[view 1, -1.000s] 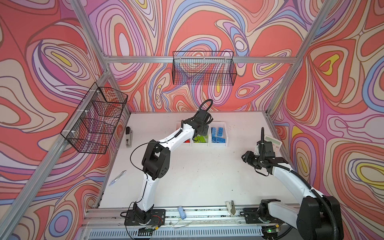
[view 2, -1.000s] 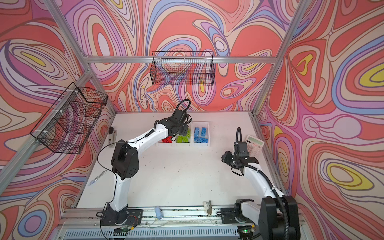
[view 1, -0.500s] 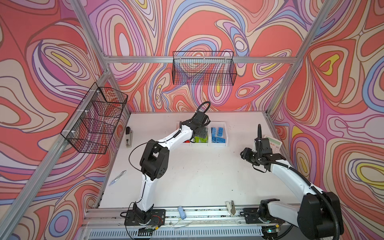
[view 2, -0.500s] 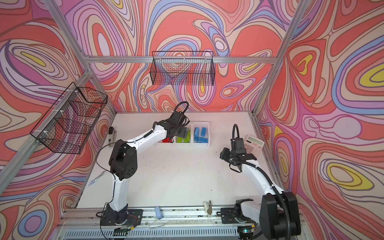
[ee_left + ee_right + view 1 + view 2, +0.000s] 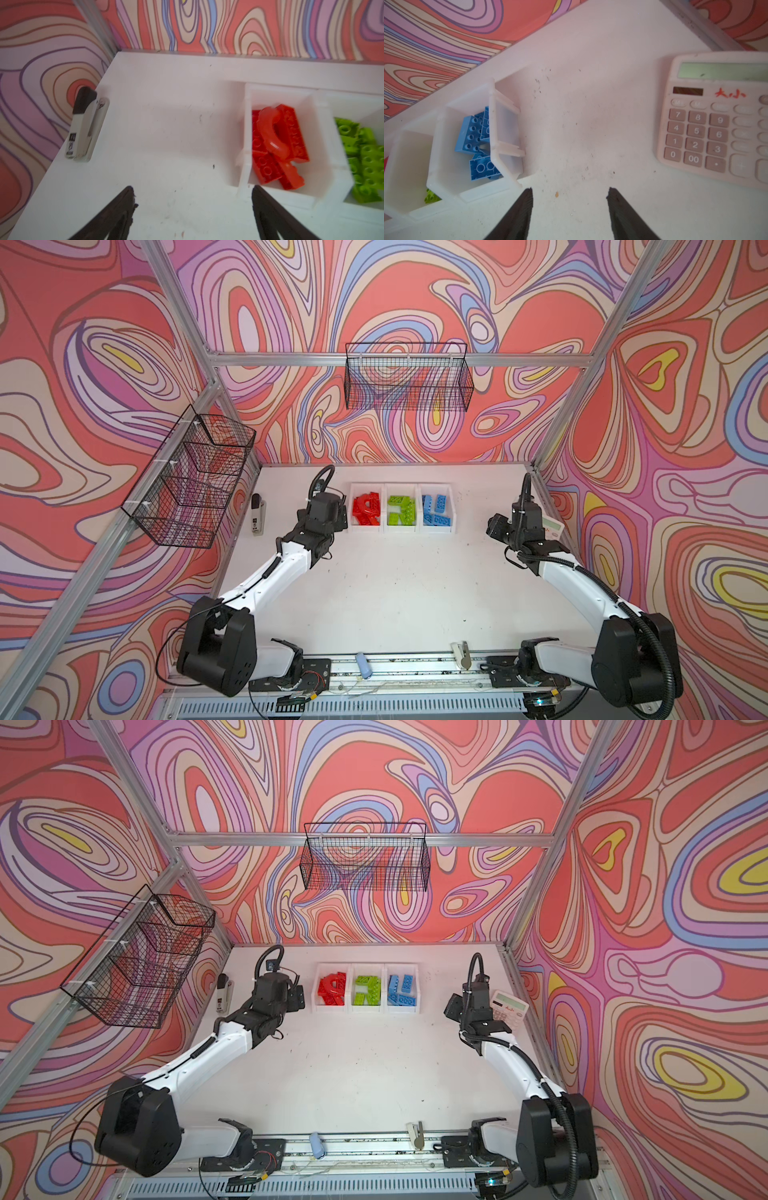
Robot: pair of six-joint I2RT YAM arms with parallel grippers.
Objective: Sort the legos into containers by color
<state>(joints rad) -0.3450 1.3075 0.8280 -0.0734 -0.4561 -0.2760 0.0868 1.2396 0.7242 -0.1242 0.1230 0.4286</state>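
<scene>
We see two robot arms. The left arm (image 5: 291, 566) and right arm (image 5: 573, 589) have smooth white shells and bulky black joint housings (image 5: 216, 651). A ribbed black conduit (image 5: 668, 668) hugs the right arm; thin black cables (image 5: 268, 568) run along the left. The left gripper (image 5: 192, 186) and right gripper (image 5: 570, 188) have dark, tapering fingers (image 5: 117, 209).

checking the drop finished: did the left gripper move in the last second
Yes. The left gripper moved left, from over the containers to just beside their red end.
</scene>
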